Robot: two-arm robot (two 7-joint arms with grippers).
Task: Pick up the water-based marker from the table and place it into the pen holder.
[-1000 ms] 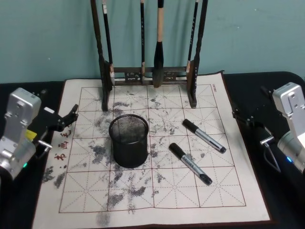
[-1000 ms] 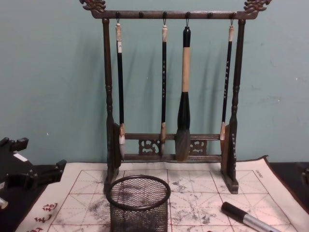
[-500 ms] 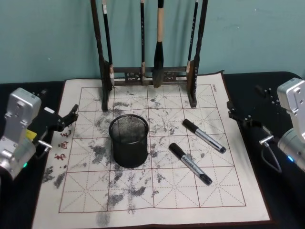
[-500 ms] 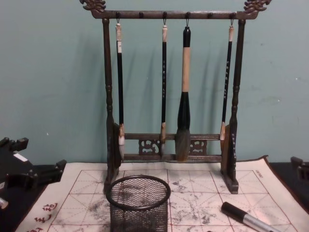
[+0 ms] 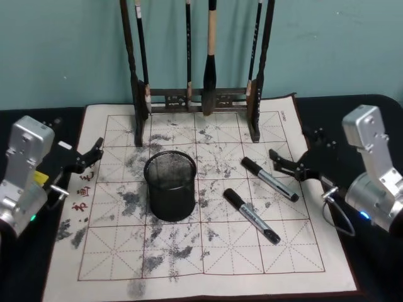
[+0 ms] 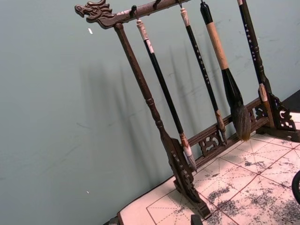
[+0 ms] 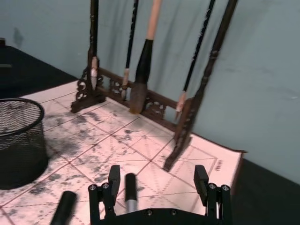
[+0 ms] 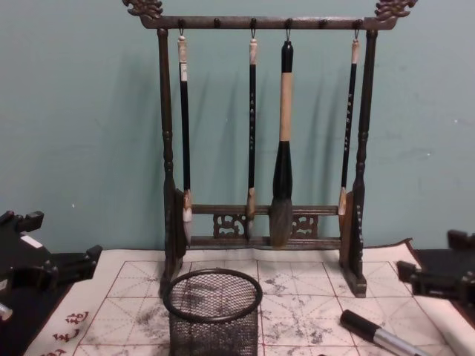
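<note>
now right gripper (image 7: 157, 182) open near far marker (image 5: 269, 179); left gripper (image 5: 89, 157) parked.

Chest view – pen holder (image 8: 213, 315) base cut off

A round black wire-mesh pen holder (image 8: 213, 311) stands bottom centre, before a dark wooden brush rack (image 8: 165, 133); a black-capped marker (image 8: 375, 334) lies lower right.
</note>
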